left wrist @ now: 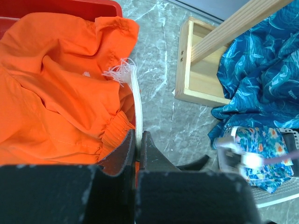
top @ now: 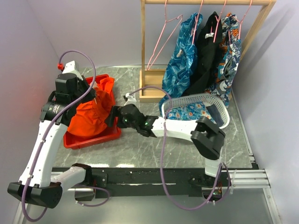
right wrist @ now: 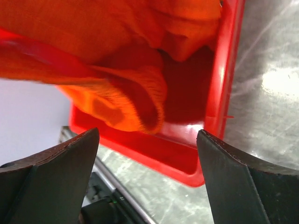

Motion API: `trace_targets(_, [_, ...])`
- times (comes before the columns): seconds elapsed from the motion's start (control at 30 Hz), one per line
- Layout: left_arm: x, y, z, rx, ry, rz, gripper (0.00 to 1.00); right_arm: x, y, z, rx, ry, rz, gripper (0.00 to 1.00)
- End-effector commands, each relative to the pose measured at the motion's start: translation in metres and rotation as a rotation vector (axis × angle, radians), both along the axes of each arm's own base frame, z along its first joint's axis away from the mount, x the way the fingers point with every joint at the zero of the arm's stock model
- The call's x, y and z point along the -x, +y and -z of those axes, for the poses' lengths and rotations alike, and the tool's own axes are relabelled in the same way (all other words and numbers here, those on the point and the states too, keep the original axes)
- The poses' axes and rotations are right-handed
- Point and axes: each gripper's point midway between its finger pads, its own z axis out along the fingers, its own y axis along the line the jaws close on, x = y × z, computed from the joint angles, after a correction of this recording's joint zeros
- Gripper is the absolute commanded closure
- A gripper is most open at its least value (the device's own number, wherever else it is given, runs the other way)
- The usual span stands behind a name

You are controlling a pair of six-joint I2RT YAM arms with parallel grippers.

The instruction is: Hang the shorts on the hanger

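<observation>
The orange-red shorts lie bunched in the red bin at the left and are lifted at the top. My left gripper is above them. In the left wrist view it is shut on the shorts' cream drawstring cord, beside the orange fabric. My right gripper is open at the bin's right edge. In the right wrist view it faces a hanging fold of the shorts over the bin wall, with nothing between the jaws. An empty pink wire hanger hangs on the rack.
The pale wooden rack stands at the back, with its base on the table. It holds blue patterned garments and a black garment on other pink hangers. A white basket with blue clothing sits at the right.
</observation>
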Motion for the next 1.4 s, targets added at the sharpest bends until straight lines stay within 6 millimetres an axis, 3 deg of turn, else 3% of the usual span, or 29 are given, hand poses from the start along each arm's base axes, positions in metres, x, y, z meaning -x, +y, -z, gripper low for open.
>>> trace_targets(0.0, [0.004,-0.003,-0.019,0.005,-0.074,0.027,0.99,-0.01,0.029,-0.045,-0.118,-0.115,-0.014,0.08])
trace_targets(0.13, [0.004,-0.004,-0.022,0.008,-0.081,0.033,0.99,-0.02,0.035,-0.031,-0.068,-0.142,0.0,0.08])
trace_targets(0.23, [0.005,-0.004,-0.025,0.011,-0.085,0.035,0.99,-0.03,0.04,-0.036,-0.056,-0.189,0.011,0.09])
trace_targets(0.27, [0.004,-0.003,-0.025,0.012,-0.086,0.028,0.99,-0.031,0.045,-0.044,-0.073,-0.2,-0.001,0.14])
trace_targets(0.33, [0.002,-0.003,-0.029,0.01,-0.093,0.021,0.99,-0.028,0.053,-0.045,-0.072,-0.207,-0.042,0.29])
trace_targets(0.37, [0.002,-0.002,-0.031,0.013,-0.099,0.017,0.99,-0.026,0.057,-0.05,-0.068,-0.203,-0.066,0.51])
trace_targets(0.43, [-0.001,0.001,-0.037,0.009,-0.111,0.0,0.99,-0.022,0.054,-0.061,-0.057,-0.214,-0.084,0.69])
trace_targets(0.47, [-0.002,0.001,-0.04,0.011,-0.12,-0.005,0.99,-0.022,0.046,-0.059,-0.018,-0.202,-0.074,0.89])
trace_targets(0.5, [-0.003,0.002,-0.048,0.014,-0.139,-0.01,0.99,-0.022,0.04,-0.065,0.008,-0.219,-0.066,0.98])
trace_targets(0.53, [-0.004,0.004,-0.052,0.013,-0.146,-0.026,0.99,-0.022,0.03,-0.087,0.009,-0.246,-0.052,1.0])
trace_targets(0.6, [-0.005,0.006,-0.072,0.028,-0.205,-0.04,0.99,-0.026,0.006,-0.111,0.078,-0.304,-0.011,1.0])
trace_targets(0.63, [-0.005,0.007,-0.082,0.035,-0.232,-0.046,0.99,-0.023,-0.008,-0.147,0.057,-0.352,0.007,1.0])
trace_targets(0.7, [-0.003,0.008,-0.111,0.067,-0.309,-0.062,0.99,-0.022,-0.032,-0.188,0.096,-0.439,0.024,1.0])
trace_targets(0.77, [0.0,0.007,-0.131,0.096,-0.36,-0.062,0.98,-0.014,-0.056,-0.259,0.039,-0.531,0.044,1.0])
trace_targets(0.8, [0.004,0.007,-0.148,0.114,-0.402,-0.056,0.98,-0.011,-0.067,-0.268,0.1,-0.567,0.019,1.0])
trace_targets(0.87, [0.008,0.002,-0.169,0.149,-0.461,-0.033,0.96,-0.001,-0.087,-0.316,0.09,-0.624,0.013,1.0])
trace_targets(0.93, [0.015,-0.005,-0.19,0.184,-0.52,0.014,0.93,0.007,-0.099,-0.342,0.115,-0.699,-0.024,1.0])
trace_targets(0.97, [0.019,-0.01,-0.196,0.201,-0.538,0.04,0.88,0.015,-0.112,-0.364,0.107,-0.725,-0.032,1.0])
trace_targets(1.03, [0.026,-0.02,-0.196,0.221,-0.55,0.105,0.78,0.025,-0.129,-0.383,0.116,-0.769,-0.045,1.0])
trace_targets(1.07, [0.027,-0.023,-0.196,0.231,-0.555,0.117,0.6,0.031,-0.136,-0.386,0.12,-0.774,-0.067,1.0])
trace_targets(1.13, [0.027,-0.027,-0.179,0.235,-0.52,0.138,0.46,0.046,-0.15,-0.389,0.104,-0.777,-0.103,1.0])
trace_targets(1.17, [0.026,-0.026,-0.171,0.23,-0.498,0.13,0.33,0.05,-0.141,-0.359,0.145,-0.736,-0.166,1.0])
trace_targets(1.23, [0.022,-0.021,-0.149,0.211,-0.451,0.097,0.24,0.067,-0.147,-0.335,0.16,-0.71,-0.211,1.0])
trace_targets(1.27, [0.021,-0.02,-0.141,0.194,-0.432,0.092,0.22,0.077,-0.134,-0.274,0.257,-0.64,-0.282,1.0])
trace_targets(1.33, [0.017,-0.022,-0.113,0.172,-0.36,0.1,0.23,0.091,-0.138,-0.242,0.257,-0.601,-0.276,1.0])
trace_targets(1.37, [0.018,-0.028,-0.102,0.172,-0.333,0.141,0.25,0.106,-0.13,-0.185,0.317,-0.551,-0.333,1.0])
